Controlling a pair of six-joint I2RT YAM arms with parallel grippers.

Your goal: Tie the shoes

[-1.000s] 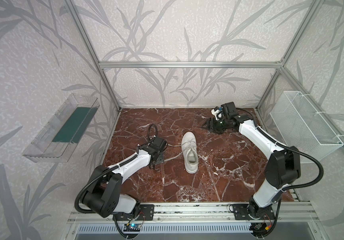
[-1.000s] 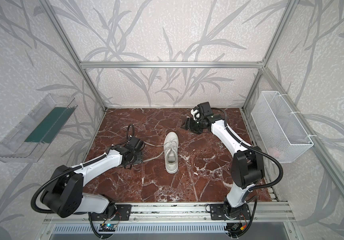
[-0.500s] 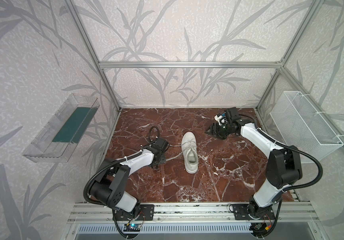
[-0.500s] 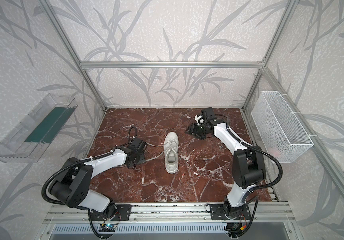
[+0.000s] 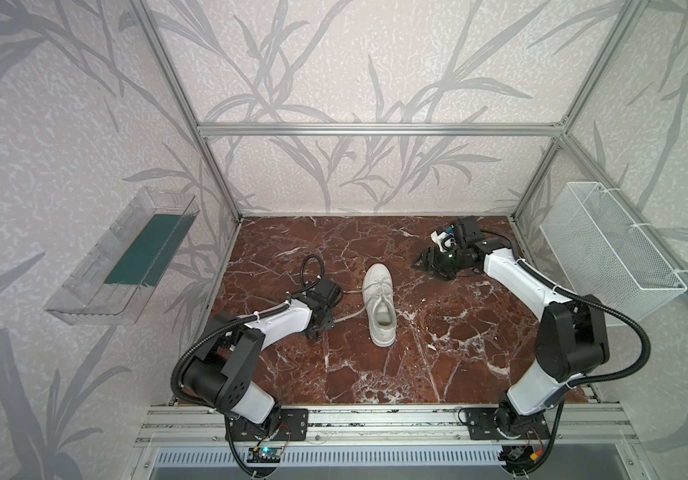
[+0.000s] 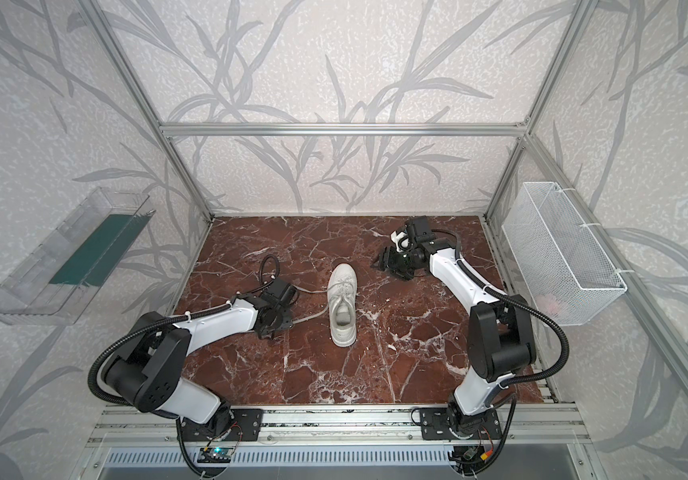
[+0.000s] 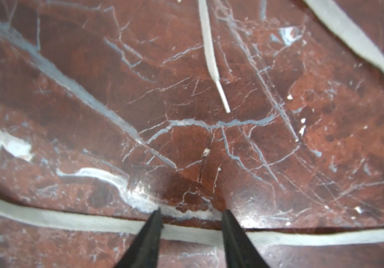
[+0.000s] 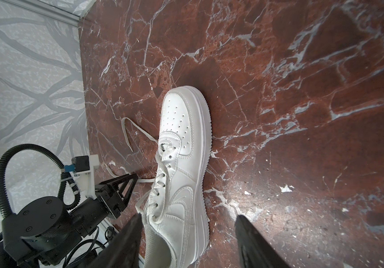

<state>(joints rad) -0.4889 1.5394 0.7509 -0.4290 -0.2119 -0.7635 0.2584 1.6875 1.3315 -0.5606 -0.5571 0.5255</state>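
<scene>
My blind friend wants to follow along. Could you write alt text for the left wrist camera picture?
Two black fingertips of the left gripper stand apart over a red marble tabletop, with a flat white shoelace running across the gap between them. Beyond, a second lace end with a stiff tip lies loose, and another stretch of lace crosses one corner.

Sneaker: all-white low-top sneaker, near the middle of the red-brown marble bench, toe toward 12 o'clock, heel toward 6.
Laces: flat white laces, untied, trailing off the sneaker toward 8 and 9 o'clock.
Left gripper: black left gripper, at the sneaker's 9 o'clock, tips down where one lace reaches it.
Right gripper: black right gripper, at the sneaker's 1 o'clock, apart from it.
Walls: clear plastic tray at 9 o'clock; white wire basket at 3 o'clock.
</scene>
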